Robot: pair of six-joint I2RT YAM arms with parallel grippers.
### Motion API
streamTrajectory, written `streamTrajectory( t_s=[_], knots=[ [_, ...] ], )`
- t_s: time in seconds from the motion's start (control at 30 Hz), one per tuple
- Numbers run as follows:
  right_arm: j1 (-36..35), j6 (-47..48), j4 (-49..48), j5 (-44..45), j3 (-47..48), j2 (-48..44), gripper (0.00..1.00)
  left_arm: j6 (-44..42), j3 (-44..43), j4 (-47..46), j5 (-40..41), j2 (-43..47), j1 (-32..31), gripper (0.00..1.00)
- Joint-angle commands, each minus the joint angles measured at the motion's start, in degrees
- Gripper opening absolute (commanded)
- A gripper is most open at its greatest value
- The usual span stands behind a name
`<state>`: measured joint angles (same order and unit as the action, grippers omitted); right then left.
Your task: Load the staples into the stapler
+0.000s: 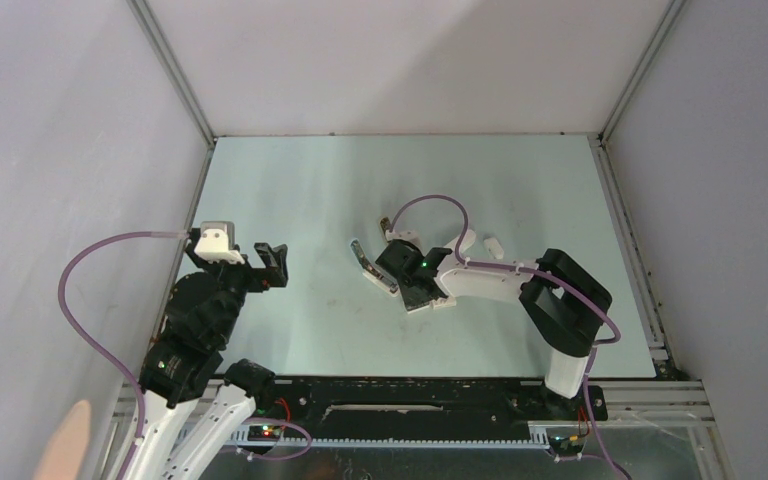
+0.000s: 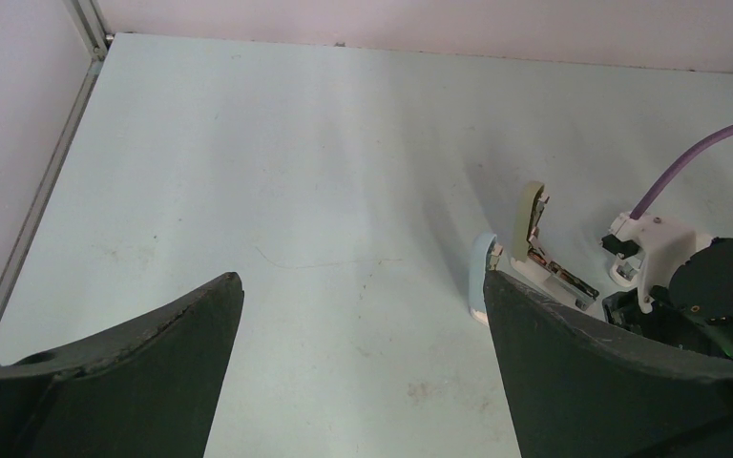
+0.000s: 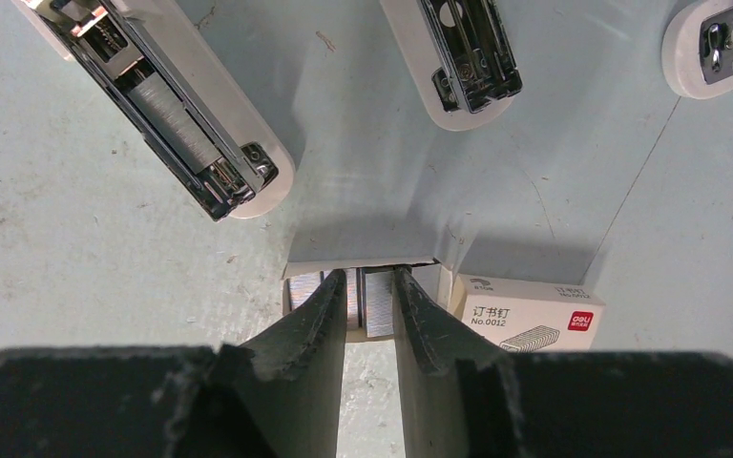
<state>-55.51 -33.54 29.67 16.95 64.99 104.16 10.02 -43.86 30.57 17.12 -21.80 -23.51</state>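
**Right claw (image 3: 370, 286) closes on staples (image 3: 375, 303) beside the opened stapler (image 3: 258, 162)**

The right claw reaches low over the pale bench (image 1: 300, 180), its two dark fingers drawn narrow with one grey, finely ribbed strip of the staples between them. The strip lies in a shallow white paper tray (image 3: 344, 269), and a second strip shows just to the left, partly behind a finger. A labelled white box (image 3: 525, 315) sits just beside the tray on the right. The stapler lies hinged open a little beyond, its metal loading channel (image 3: 153, 100) facing up and apparently ready to be filled. Well apart at the left side of the bench, the left claw (image 2: 363, 281) hangs spread wide and holds nothing.

The strip looks light, stiff along its length and brittle: staples are only glued side to side, so a hard squeeze or a twist is likely to snap it into pieces. Its smooth metal sides may slip between the pads. The safer hold is across the two long flat sides near the middle, keeping it level, so that it can be laid legs-down into the channel without tipping.
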Motion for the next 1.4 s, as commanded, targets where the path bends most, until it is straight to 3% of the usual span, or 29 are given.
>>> streamTrajectory(
  t_s=[0.0,0.3,0.77,1.17,1.37],
  knots=[
    [-0.53,0.47,2.11,1.45,1.06,1.09,0.26,-0.44,0.0,-2.0,-1.24,-0.08,-0.22,1.0],
    [-2.39,3.71,7.29,9.38,3.38,1.73,0.26,-0.44,0.0,-2.04,-1.47,-0.1,-0.22,1.0],
    [-0.93,0.95,9.55,9.85,3.87,0.98,0.15,-0.44,0.11,-2.05,-1.52,0.14,-0.23,0.98],
    [2.16,-1.88,10.47,12.19,-0.9,-7.16,0.16,-0.44,0.09,-2.11,-1.72,0.1,-0.25,0.98],
    [2.93,-1.33,7.64,8.3,-2.63,-8.73,0.21,-0.44,0.09,-2.11,-1.86,0.01,-0.25,0.98]
  ],
)
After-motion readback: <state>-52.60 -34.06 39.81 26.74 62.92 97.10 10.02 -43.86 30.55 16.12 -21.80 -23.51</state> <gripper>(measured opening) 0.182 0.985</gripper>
